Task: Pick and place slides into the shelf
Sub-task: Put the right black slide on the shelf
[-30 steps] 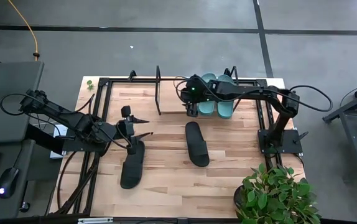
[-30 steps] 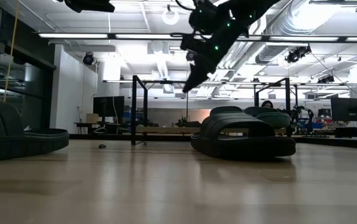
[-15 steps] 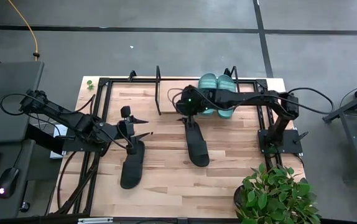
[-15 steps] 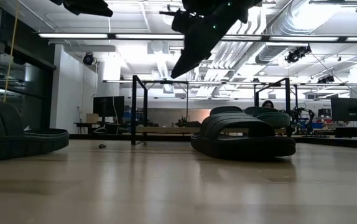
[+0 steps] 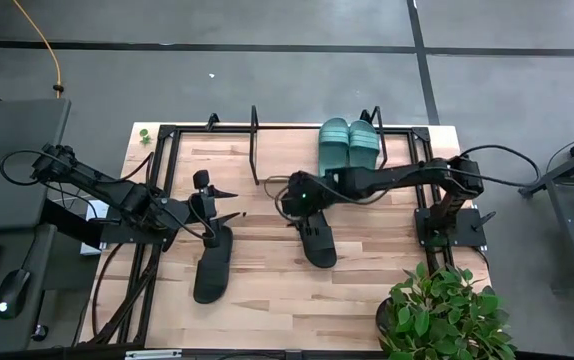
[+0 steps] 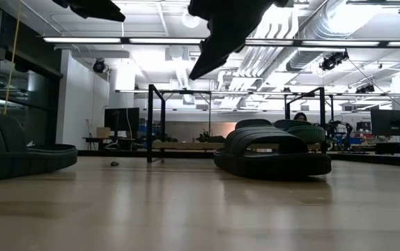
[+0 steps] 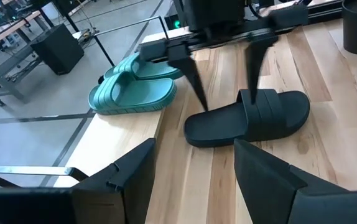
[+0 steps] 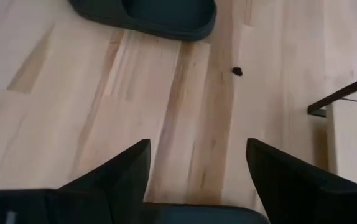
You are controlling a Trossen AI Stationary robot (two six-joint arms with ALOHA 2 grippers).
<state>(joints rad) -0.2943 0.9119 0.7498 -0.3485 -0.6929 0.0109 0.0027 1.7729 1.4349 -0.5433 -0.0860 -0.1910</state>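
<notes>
Two teal-green slides (image 5: 349, 145) sit side by side on the shelf (image 5: 255, 150) at the table's far edge, also visible in the left wrist view (image 7: 135, 90). One black slide (image 5: 317, 232) lies sole-down mid-table. My right gripper (image 5: 295, 196) hovers open above its far end, touching nothing; the left wrist view shows its fingers (image 7: 222, 74) spread over that slide (image 7: 247, 118). The other black slide (image 5: 212, 262) lies to the left. My left gripper (image 5: 212, 205) waits open just beyond its far end.
Black frame bars (image 5: 167, 180) run along the table's left and right sides (image 5: 425, 190). A potted plant (image 5: 437, 315) stands at the near right corner. A small dark speck (image 8: 236, 71) lies on the wood. Bare tabletop shows between the two black slides (image 5: 262, 250).
My right gripper has drawn away from the teal slides on the shelf, moving toward the table's near edge and slightly left, and now stands over the far end of the middle black slide. The teal slides stay on the shelf, now uncovered by the arm.
</notes>
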